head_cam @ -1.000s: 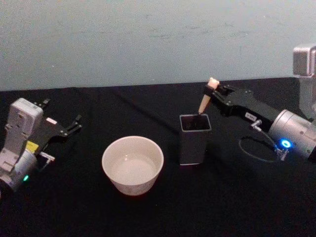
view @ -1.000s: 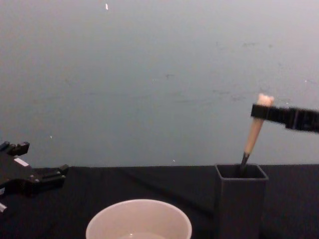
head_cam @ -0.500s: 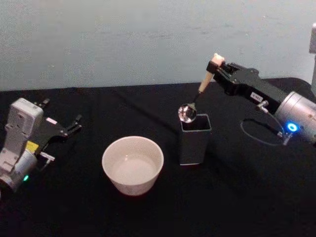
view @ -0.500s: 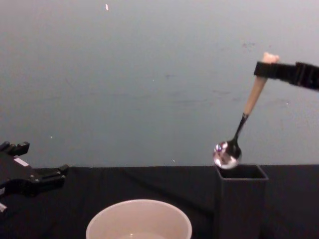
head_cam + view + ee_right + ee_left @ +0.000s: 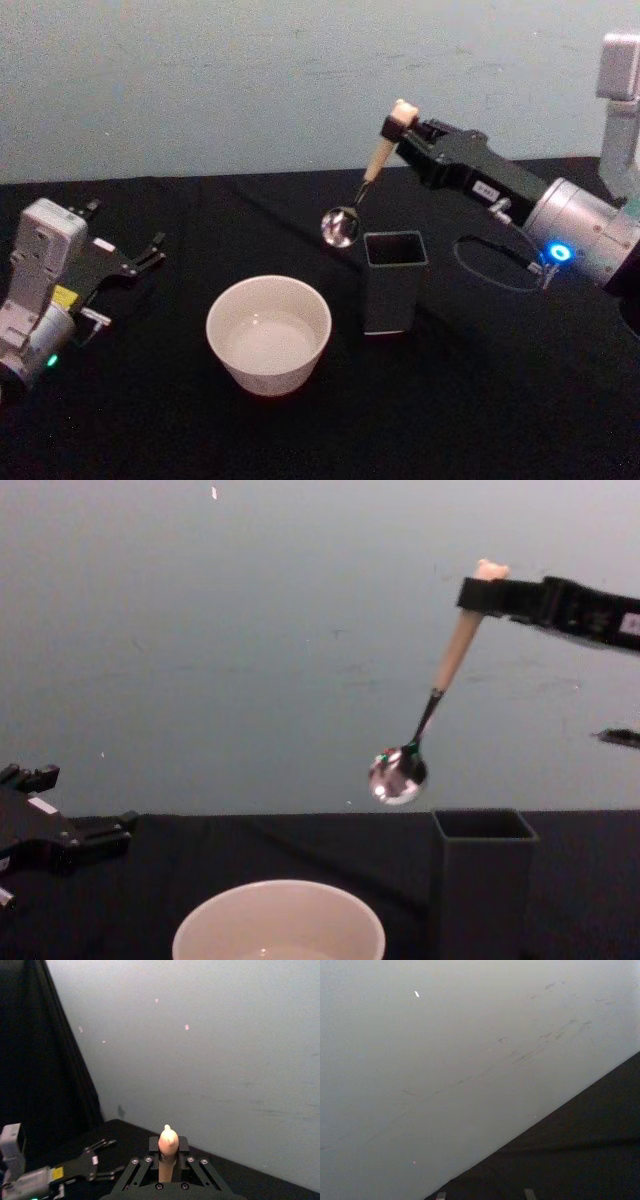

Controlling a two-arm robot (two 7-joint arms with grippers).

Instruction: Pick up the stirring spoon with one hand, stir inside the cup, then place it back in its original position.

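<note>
My right gripper is shut on the top of the stirring spoon, holding it in the air. The spoon hangs tilted, its shiny bowl above and to the left of the dark grey square holder. In the right wrist view the cream handle tip stands between the shut fingers. The round cream cup sits on the table left of the holder, below and left of the spoon bowl. My left gripper rests open at the far left, away from both.
A black cloth covers the table, and a pale wall rises behind it. A thin black cable loops under my right arm near the holder. The cup looks empty.
The right gripper lifted the spoon fully out of the grey holder, then carried it up and to the left toward the cup. The left arm stayed still.
</note>
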